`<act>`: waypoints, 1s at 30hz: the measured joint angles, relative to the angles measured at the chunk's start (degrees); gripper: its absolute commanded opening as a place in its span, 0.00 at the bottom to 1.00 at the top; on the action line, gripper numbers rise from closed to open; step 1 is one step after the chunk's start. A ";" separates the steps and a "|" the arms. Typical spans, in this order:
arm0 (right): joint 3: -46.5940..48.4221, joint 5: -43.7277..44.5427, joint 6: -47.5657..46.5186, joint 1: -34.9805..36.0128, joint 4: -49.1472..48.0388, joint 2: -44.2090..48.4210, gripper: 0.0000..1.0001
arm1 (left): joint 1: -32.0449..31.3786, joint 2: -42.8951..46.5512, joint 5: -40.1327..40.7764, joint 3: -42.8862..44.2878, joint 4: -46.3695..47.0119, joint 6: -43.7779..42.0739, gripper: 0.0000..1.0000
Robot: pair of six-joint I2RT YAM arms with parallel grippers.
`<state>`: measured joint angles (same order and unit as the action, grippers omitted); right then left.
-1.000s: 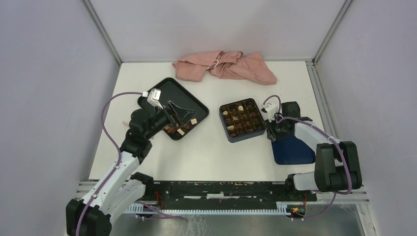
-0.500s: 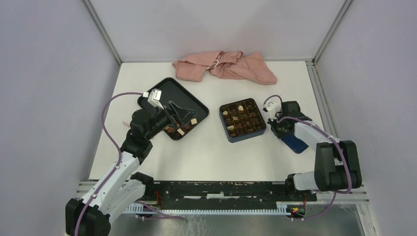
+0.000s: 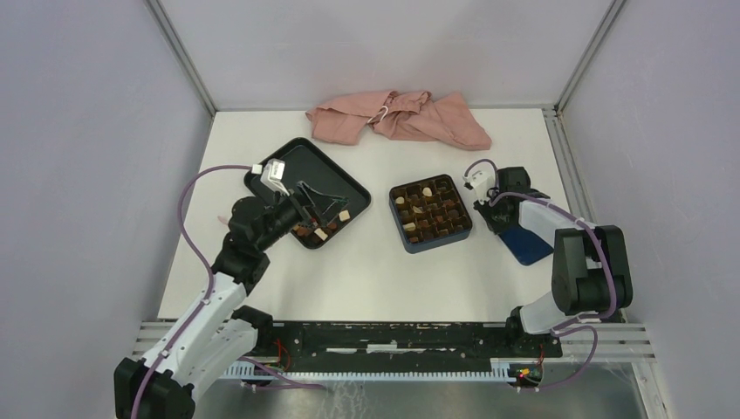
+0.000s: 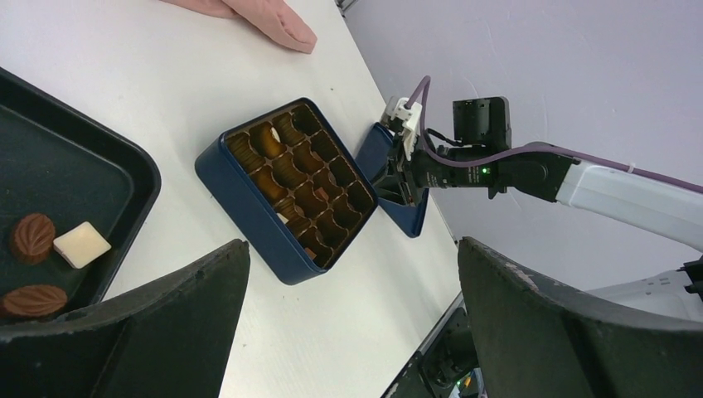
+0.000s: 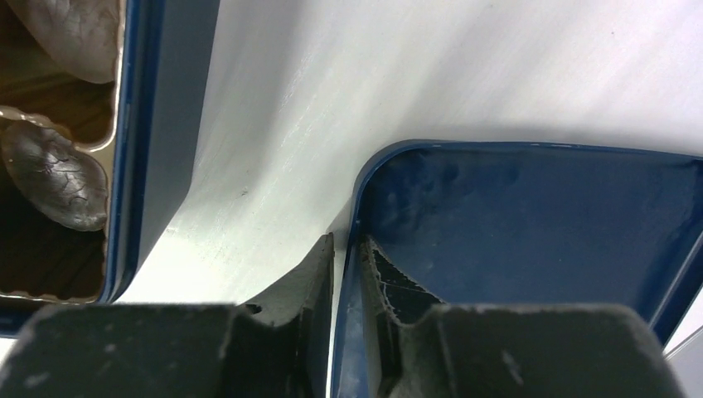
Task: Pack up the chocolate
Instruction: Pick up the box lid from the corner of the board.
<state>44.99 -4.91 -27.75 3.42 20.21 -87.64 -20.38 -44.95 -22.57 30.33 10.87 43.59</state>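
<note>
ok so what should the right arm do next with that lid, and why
Probably lift the lid clear of the table, so it can swing toward the box. The right gripper is pinching one rim, and the lid stands tilted beside the box, its low edge seemingly on the table.

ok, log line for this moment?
left tool: open, over chocolates in black tray | right tool: shut on blue lid rim, lid tilted | blue box: part-filled
</note>
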 measured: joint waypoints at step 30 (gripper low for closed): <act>9.40 -13.77 -2.34 -6.54 7.26 14.71 0.00 | -18.67 -2.86 -0.04 -1.97 15.04 -16.81 1.00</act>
<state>54.39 -18.68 -30.09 -3.11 27.46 -72.93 -39.05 -47.81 -22.61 28.36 25.91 26.79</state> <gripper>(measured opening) 0.006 0.997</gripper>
